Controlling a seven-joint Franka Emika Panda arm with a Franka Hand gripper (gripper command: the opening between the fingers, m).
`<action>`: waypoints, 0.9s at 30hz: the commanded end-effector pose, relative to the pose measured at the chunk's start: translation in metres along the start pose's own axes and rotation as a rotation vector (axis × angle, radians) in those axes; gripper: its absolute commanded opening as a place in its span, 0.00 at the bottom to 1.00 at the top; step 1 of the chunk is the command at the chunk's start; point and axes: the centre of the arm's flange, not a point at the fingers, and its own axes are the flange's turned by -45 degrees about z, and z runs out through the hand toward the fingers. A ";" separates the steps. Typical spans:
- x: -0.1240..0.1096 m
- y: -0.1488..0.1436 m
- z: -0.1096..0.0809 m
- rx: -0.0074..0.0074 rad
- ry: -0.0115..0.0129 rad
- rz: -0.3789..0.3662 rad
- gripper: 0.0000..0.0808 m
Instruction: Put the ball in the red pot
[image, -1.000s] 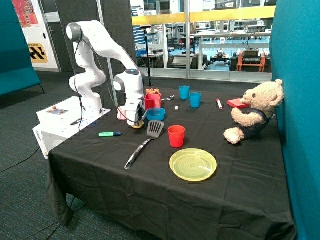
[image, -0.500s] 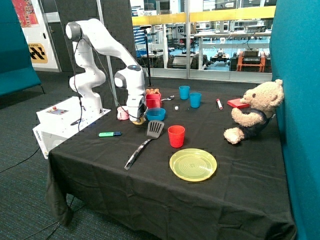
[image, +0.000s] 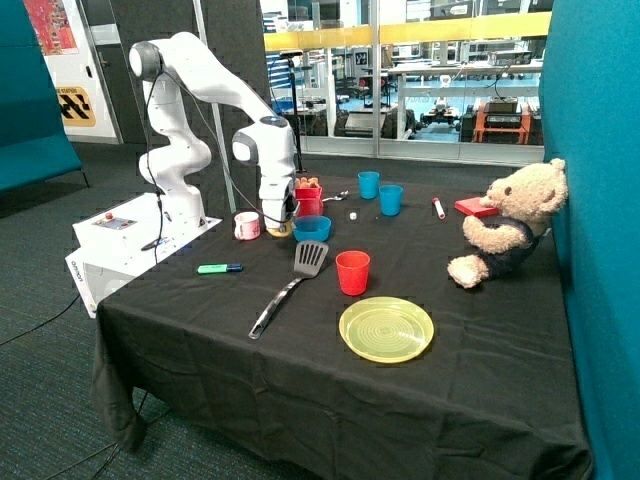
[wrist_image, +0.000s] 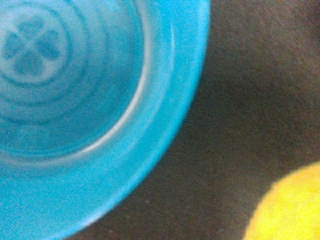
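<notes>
While the ball (image: 279, 229) hangs in the pinch of the gripper (image: 278, 226), it has risen off the worktop (image: 300, 340) since a second ago and shifted toward the red pot (image: 306, 200). It sits just beside the blue bowl (image: 312, 228), between bowl and pink-and-white mug (image: 246, 224).
</notes>
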 end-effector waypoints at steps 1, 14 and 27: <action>0.012 -0.018 -0.018 0.0005 -0.0009 -0.040 0.00; 0.020 -0.050 -0.028 0.0006 -0.0009 -0.109 0.00; 0.022 -0.085 -0.039 0.0006 -0.0009 -0.160 0.00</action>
